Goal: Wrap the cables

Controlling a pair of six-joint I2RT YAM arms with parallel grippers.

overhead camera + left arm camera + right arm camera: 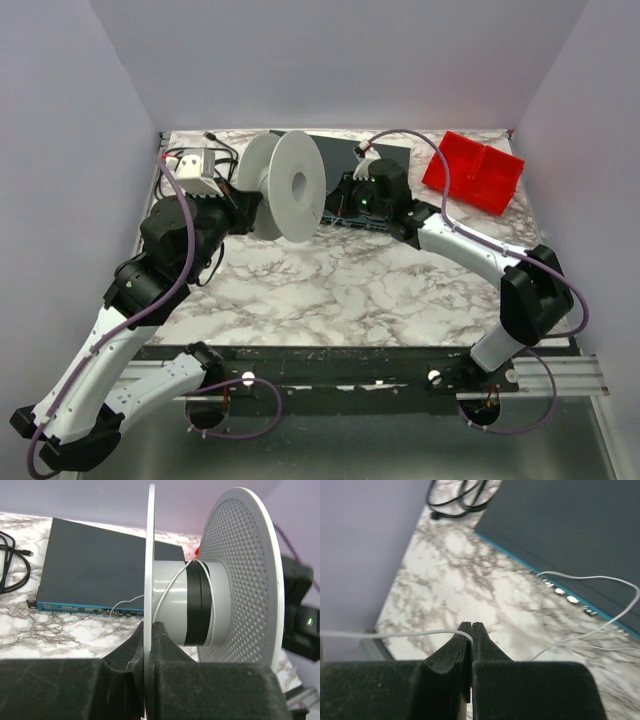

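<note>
A grey spool [290,186] with two wide discs is held up on edge over the table's back middle. My left gripper [149,630] is shut on the rim of its near disc [149,580]. The thin white cable [167,592] runs over the spool's hub [172,602] beside a black band and trails down to the table. My right gripper [471,628] is shut on the white cable [410,634], which leaves the pinch to the left; a loose loop [600,587] lies on the table beyond. In the top view the right gripper [352,195] sits just right of the spool.
A dark flat box with a blue front edge [95,570] lies behind the spool. A black cord [12,565] sits at the back left. A red bin [473,172] stands at the back right. Purple walls enclose the table.
</note>
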